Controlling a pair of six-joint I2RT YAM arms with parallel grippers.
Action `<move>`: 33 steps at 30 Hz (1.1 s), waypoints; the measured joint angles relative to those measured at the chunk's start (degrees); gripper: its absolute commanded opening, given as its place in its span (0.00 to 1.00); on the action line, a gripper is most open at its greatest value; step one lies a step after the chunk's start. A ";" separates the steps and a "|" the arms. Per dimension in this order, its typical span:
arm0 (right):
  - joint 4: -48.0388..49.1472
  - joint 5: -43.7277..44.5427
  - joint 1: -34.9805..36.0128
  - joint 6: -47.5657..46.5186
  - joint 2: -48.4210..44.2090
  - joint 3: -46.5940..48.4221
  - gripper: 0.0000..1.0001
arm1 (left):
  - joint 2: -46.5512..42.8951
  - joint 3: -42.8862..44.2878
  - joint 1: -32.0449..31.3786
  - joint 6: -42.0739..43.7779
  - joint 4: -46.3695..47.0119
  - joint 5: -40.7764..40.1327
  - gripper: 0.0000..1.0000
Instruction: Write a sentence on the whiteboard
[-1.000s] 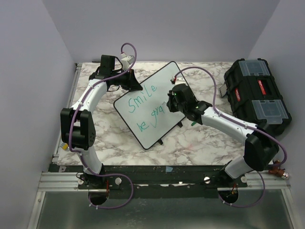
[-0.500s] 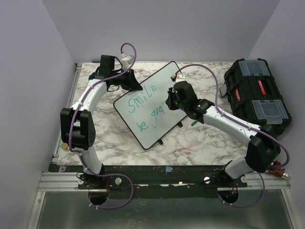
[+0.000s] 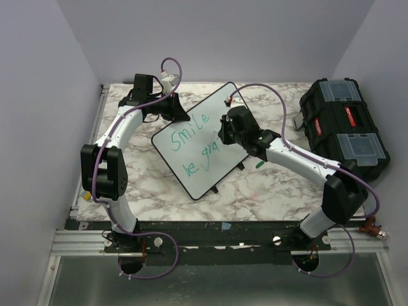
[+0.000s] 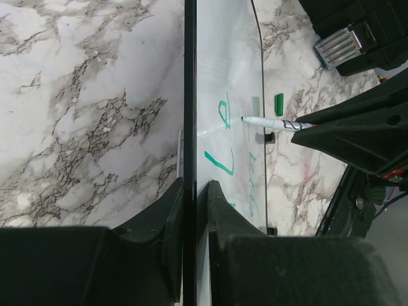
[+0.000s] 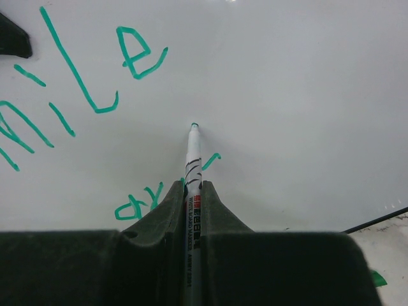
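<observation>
The whiteboard stands tilted on the marble table, propped on small black feet. My left gripper is shut on its upper left edge; the left wrist view has the black frame pinched between the jaws of the left gripper. The sentence in green reads "Smile", with "be gra" below it. My right gripper is shut on a white marker, whose green tip sits at the board just up and right of "gra". The marker also shows from the side.
A black toolbox with clear lid compartments stands at the table's right. The marker's green cap lies on the marble just right of the board. Grey walls close in the table on three sides.
My right gripper has moved up and to the left across the board with the marker. The left arm and the board have not moved.
</observation>
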 measured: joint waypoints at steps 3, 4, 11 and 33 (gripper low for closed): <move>0.70 0.00 0.00 0.02 -0.35 -0.85 0.01 | 0.00 0.00 0.02 0.00 0.00 -0.02 0.00; 1.07 0.00 0.00 0.02 -0.50 -1.29 0.01 | 0.00 -0.02 0.02 0.00 0.00 -0.02 0.00; 1.51 -0.22 0.00 0.31 -2.75 -5.09 0.01 | 0.00 -0.02 0.02 -0.07 0.02 -0.02 0.00; -1.62 -1.97 0.00 0.76 -7.26 -12.02 0.01 | 0.00 -0.02 0.02 -0.22 0.04 0.02 0.00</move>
